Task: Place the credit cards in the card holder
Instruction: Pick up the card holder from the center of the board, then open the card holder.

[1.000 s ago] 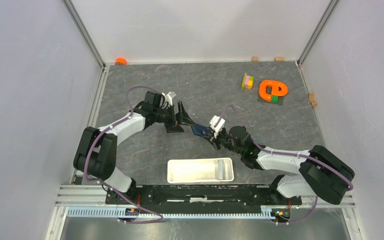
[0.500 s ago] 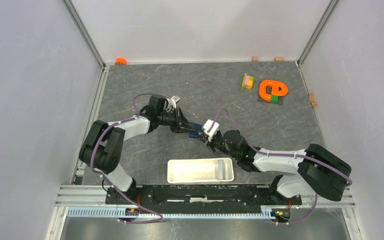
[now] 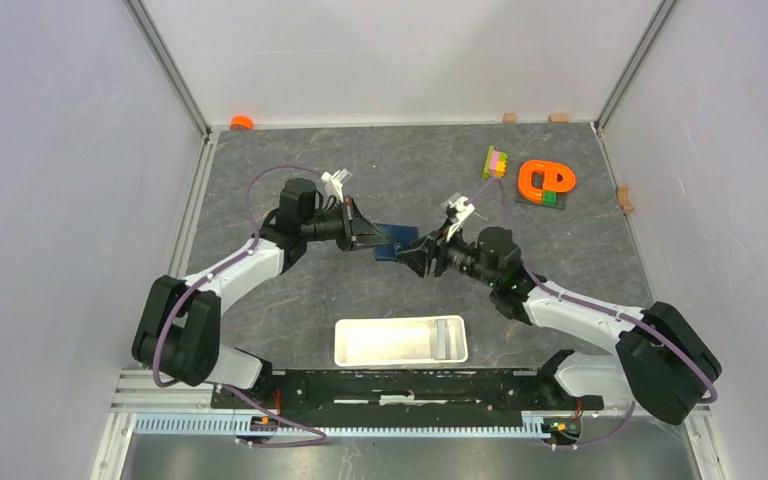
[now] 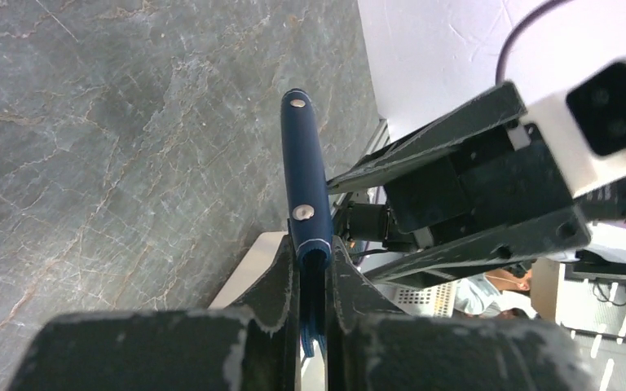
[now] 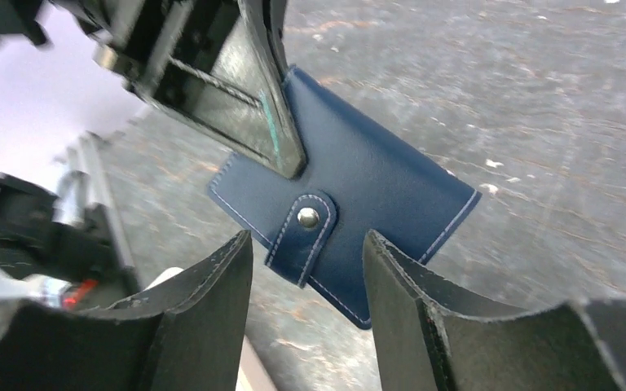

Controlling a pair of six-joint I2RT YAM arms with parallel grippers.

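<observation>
As left claw (image 4: 313, 257) pinches card holder (image 5: 359, 195), white tray (image 3: 400, 320) lies apart.

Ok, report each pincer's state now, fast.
Left pincer: shut on the card holder, clamping its edge.
Right pincer: open, not gripping the card holder.

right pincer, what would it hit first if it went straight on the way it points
Most likely the blue wallet, which sits right ahead of the open right pincer and is held by the left pincer. How far ahead is hard to judge.
</observation>
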